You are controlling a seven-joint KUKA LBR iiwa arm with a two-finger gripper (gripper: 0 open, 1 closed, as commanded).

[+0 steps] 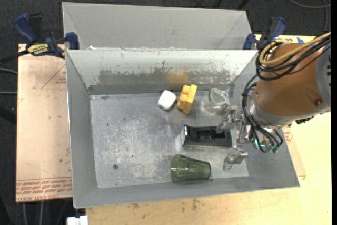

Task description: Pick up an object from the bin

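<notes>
My gripper [234, 137] is low at the right side of the bin, open, with its fingertips [235, 157] spread wide. A flat black rectangular object [205, 137] lies just left of it, its right end reaching the gap between the fingers; I cannot tell whether they touch it. A green translucent cup [190, 168] lies on its side near the front wall, left of the nearer fingertip. A clear glass-like piece [216, 98] sits behind the gripper near the back wall.
A yellow block [186, 98] and a small white block [167, 100] rest side by side near the back wall. The arm's orange cover and cables hang over the bin's right rim. The left half of the floor is bare metal.
</notes>
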